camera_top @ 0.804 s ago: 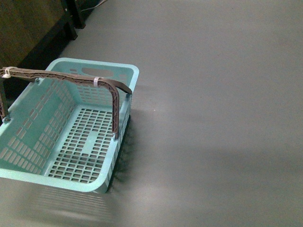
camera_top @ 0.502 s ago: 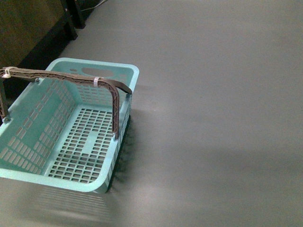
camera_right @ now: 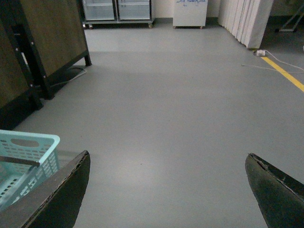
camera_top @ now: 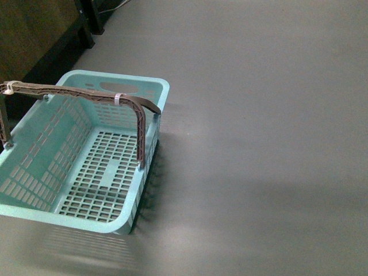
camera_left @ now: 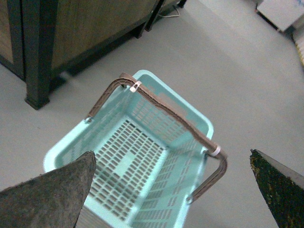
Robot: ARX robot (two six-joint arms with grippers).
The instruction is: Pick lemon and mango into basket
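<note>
The basket point(camera_top: 63, 218) stands empty on the floor point(camera_top: 259, 144), near left, with lemon and mango in no view, so the left gripper point(camera_left: 172, 153) and right gripper point(camera_right: 166, 155), both spread wide and empty, should probably locate the fruit before reaching.

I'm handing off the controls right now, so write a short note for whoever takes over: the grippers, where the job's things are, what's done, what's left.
Left gripper: open, holding nothing; its camera looks down into the basket.
Right gripper: open, holding nothing, facing bare floor beside the basket.
Basket: on the floor at front left, handle raised across it; no fruit shows inside.
Lemon and mango: not in any view, so they must be found first.
Done: nothing placed yet.
Left: locate and pick the lemon and the mango, then put both in the basket.
</note>
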